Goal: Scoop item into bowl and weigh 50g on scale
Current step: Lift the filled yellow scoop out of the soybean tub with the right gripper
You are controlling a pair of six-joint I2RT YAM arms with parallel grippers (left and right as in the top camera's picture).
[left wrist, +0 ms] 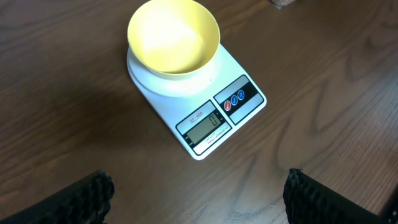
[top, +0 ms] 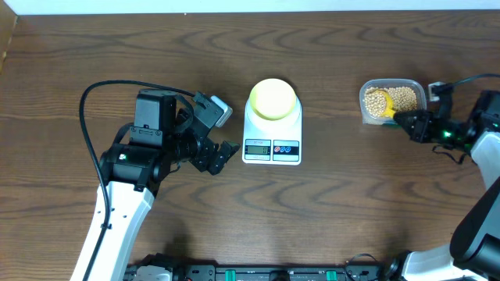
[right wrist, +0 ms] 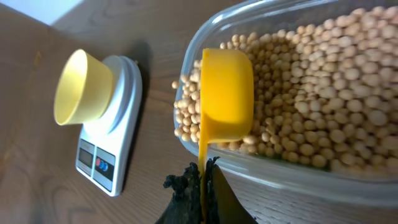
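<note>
- Sitting near the middle of the wooden table [top: 156, 47], somewhat toward its far edge, is a white digital scale [top: 272, 134] with its display and three coloured buttons facing the near edge.
- A small pale yellow bowl [top: 273, 98] stands upright on the scale's platform; from the left wrist camera the display under it appears to show a zero.
- A clear plastic tub [top: 365, 109] lies toward the right end of the table, well apart from the scale, and it holds the tan beans [top: 400, 97].
- The right gripper [top: 402, 121] has its fingers pinched tight on the thin handle of a bright yellow scoop [top: 387, 113].
- From the right wrist camera, the scoop's cup [right wrist: 227, 87] lies on the beans [right wrist: 323, 93] at the end of the tub [right wrist: 298, 180] nearest the scale [right wrist: 118, 137] and bowl [right wrist: 81, 87].
- The left gripper [top: 226, 152] hovers just left of the scale's front corner, its fingers [left wrist: 81, 199] spread wide with nothing between them.
</note>
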